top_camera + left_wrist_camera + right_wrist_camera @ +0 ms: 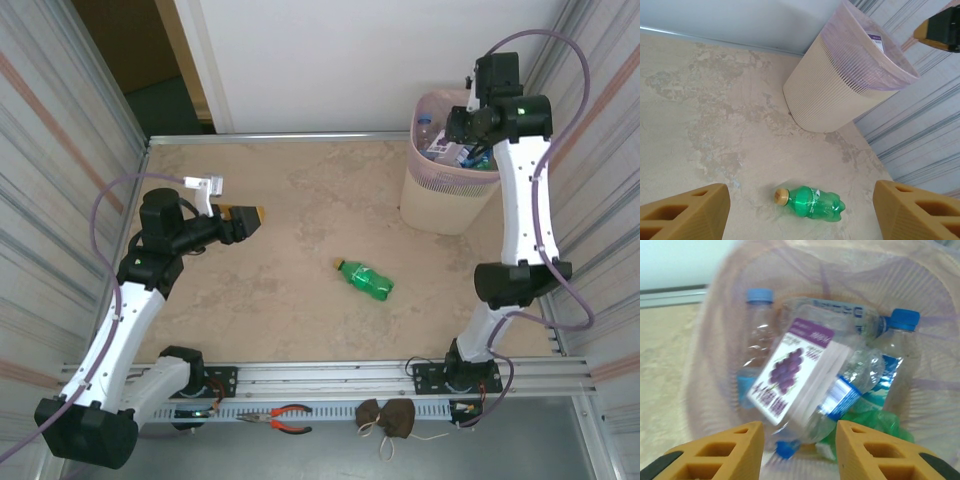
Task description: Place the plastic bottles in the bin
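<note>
Ribbed green bottle (812, 202) lying on mottled table (690, 100), left tool (248, 218) spread wide, right tool (800, 432) apart over slatted bin (830, 95), right wrist view shows clear bottles (860, 370) inside

Striped walls (60, 120); beige marbled tabletop (300, 200)

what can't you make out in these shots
Right wrist view: the grape-label bottle is blurred, but the right gripper is plainly not gripping it.
Right wrist view: piled bottles hide the floor of the bin, so no count.
Top view: the bin's contents are too small, and the right arm covers part.
Left wrist view: label print on the green bottle is too small; the bin wall hides its inside.
</note>
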Action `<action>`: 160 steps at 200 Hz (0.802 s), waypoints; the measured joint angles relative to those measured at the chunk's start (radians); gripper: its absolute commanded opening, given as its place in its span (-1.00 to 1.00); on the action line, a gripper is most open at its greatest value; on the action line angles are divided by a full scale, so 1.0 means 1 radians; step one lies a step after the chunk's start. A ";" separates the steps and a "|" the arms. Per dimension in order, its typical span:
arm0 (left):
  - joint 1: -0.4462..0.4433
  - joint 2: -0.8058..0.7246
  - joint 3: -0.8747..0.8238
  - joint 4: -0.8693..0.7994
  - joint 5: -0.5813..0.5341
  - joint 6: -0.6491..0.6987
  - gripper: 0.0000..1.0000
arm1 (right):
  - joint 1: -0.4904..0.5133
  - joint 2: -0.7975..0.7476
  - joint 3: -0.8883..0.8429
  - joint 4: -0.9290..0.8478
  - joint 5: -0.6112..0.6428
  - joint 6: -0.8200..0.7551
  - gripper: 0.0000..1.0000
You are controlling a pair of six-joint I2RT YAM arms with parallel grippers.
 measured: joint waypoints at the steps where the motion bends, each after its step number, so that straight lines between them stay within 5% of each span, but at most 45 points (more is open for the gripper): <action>1: 0.000 0.000 0.000 0.000 0.000 0.000 0.51 | 0.002 -0.003 -0.002 0.000 0.000 0.000 -0.17; 62: 0.001 0.011 0.003 -0.008 0.026 0.047 0.51 | 0.239 -0.234 -0.355 0.111 -0.067 -0.019 -0.11; 114: 0.001 0.023 0.133 -0.166 0.140 0.359 0.51 | 0.465 -0.376 -0.751 0.284 -0.115 -0.104 -0.05; 160: 0.001 -0.029 0.113 -0.180 0.180 0.542 0.53 | 0.557 -0.411 -0.938 0.393 -0.152 -0.153 0.04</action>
